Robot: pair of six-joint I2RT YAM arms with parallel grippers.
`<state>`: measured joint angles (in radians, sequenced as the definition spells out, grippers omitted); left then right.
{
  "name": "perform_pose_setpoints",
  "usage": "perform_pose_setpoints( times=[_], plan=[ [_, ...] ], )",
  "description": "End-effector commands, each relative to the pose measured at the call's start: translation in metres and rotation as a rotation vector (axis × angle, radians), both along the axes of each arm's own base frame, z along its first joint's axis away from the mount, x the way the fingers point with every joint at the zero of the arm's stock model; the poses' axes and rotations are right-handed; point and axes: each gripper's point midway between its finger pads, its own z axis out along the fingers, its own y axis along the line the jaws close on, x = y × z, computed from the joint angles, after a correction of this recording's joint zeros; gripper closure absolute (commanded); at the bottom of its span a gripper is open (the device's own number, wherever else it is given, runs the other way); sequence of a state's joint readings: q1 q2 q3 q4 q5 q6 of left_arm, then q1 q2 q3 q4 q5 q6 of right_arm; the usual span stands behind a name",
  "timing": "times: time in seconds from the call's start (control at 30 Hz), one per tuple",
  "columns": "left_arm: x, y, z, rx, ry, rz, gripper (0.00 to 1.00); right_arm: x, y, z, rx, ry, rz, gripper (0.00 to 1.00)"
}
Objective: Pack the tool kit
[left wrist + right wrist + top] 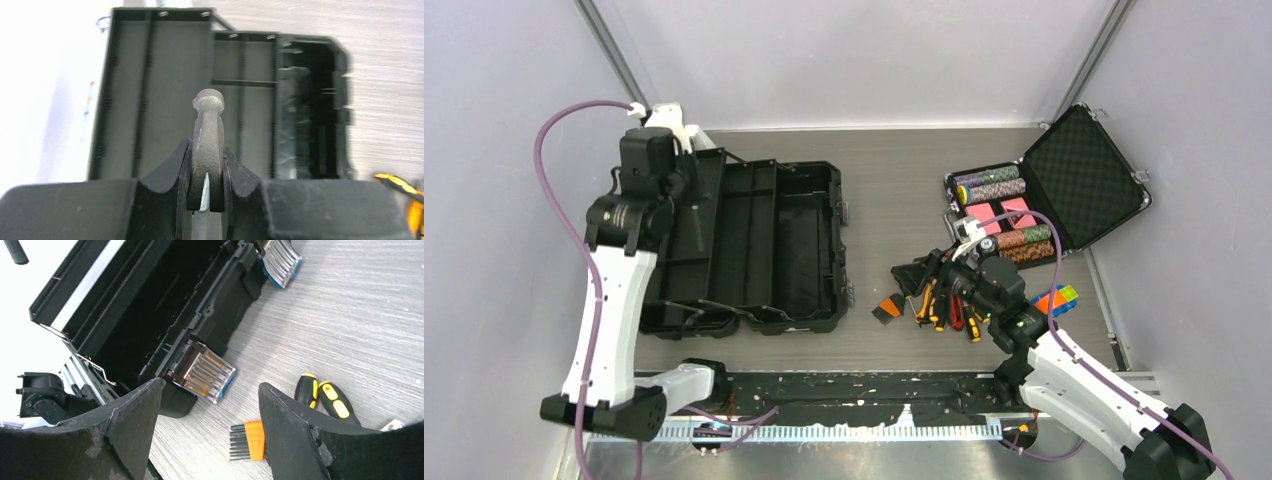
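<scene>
The large black toolbox (839, 250) lies open at the left centre, its lid folded back to the left. My left gripper (652, 165) hovers over the lid's far end. In the left wrist view it (206, 165) is shut on the dark metal head of the hammer (207, 125), above the open toolbox (165, 75). My right gripper (934, 275) is open and empty over a pile of yellow-black screwdrivers (939, 305). In the right wrist view it (209, 386) hangs above the table between a blue toolbox latch (197, 367) and the screwdrivers (325, 397).
An orange hex-key holder (888, 307) lies left of the pile and also shows in the right wrist view (248, 440). The smaller foam-lined case (1079, 175) with poker chips stands open at the back right. Coloured blocks (1056, 298) lie at the right.
</scene>
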<state>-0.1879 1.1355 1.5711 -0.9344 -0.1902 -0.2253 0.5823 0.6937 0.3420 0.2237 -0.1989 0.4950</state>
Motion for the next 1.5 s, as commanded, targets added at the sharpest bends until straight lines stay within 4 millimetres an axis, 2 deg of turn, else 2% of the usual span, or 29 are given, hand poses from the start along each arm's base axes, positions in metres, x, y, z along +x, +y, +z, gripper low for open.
perform_pose_setpoints(
  times=[0.0, 0.1, 0.27, 0.4, 0.53, 0.63, 0.77, 1.1, 1.2, 1.3, 1.47],
  plan=[
    [0.011, 0.052, -0.021, 0.208, 0.164, 0.122, 1.00, 0.008, -0.004, 0.017, -0.010, -0.038, -0.036, 0.24],
    [0.038, 0.073, -0.024, 0.252, 0.195, 0.197, 1.00, 0.008, -0.006, 0.017, -0.025, -0.030, -0.041, 0.24],
    [0.081, 0.093, -0.031, 0.310, 0.223, 0.269, 1.00, 0.008, -0.010, 0.015, -0.040, -0.030, -0.057, 0.24],
    [0.107, 0.103, -0.054, 0.359, 0.298, 0.299, 1.00, 0.009, -0.012, 0.012, -0.059, -0.027, -0.069, 0.24],
    [0.121, 0.101, -0.086, 0.363, 0.380, 0.290, 0.99, 0.012, -0.014, 0.008, -0.075, -0.021, -0.080, 0.24],
    [0.126, 0.100, -0.110, 0.360, 0.438, 0.283, 0.97, 0.014, -0.014, 0.005, -0.084, -0.014, -0.083, 0.24],
    [0.127, 0.101, -0.127, 0.365, 0.487, 0.298, 0.86, 0.014, -0.014, 0.003, -0.090, -0.010, -0.086, 0.24],
    [0.124, 0.086, -0.126, 0.288, 0.466, 0.275, 0.44, 0.015, -0.014, 0.001, -0.094, -0.002, -0.085, 0.23],
    [0.122, 0.079, -0.120, 0.251, 0.444, 0.257, 0.40, 0.015, -0.014, 0.003, -0.096, -0.002, -0.086, 0.23],
    [0.122, 0.064, -0.112, 0.179, 0.401, 0.205, 0.40, 0.014, -0.015, 0.005, -0.099, -0.004, -0.090, 0.24],
    [0.119, 0.043, -0.118, 0.110, 0.396, 0.142, 0.40, 0.013, -0.017, 0.005, -0.097, 0.001, -0.093, 0.23]
  ],
)
